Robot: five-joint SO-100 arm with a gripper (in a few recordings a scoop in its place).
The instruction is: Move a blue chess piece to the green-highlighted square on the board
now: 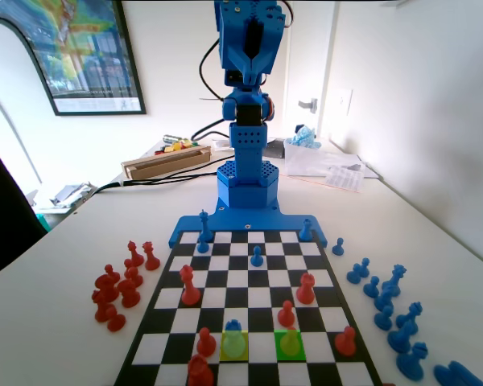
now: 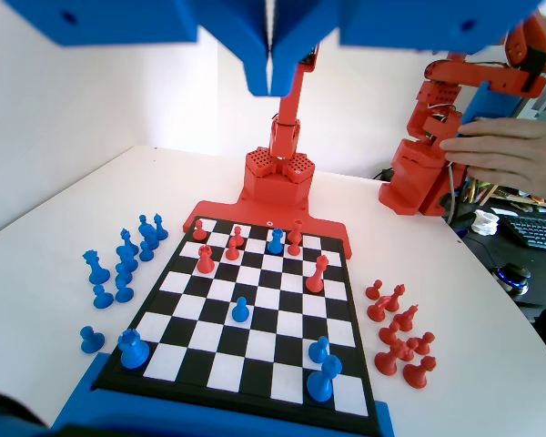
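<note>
The blue chess piece [image 1: 233, 327] stands on the lime square two squares left of the green-highlighted square [image 1: 290, 346], where a red pawn [image 1: 290, 338] sits. The gripper [image 2: 269, 77], raised high above the board [image 1: 249, 277], has its jaws pressed together.

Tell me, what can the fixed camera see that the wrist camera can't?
Fixed view: a framed poster on the wall, the blue arm's base, and the coloured squares. The green-highlighted square has a red piece on it, and the lime square has the blue chess piece on it.
Wrist view: the gripper up close, jaws shut together and empty, and a keyboard off to the right.
Both: the board, with red and blue pieces on it and more beside it.
</note>
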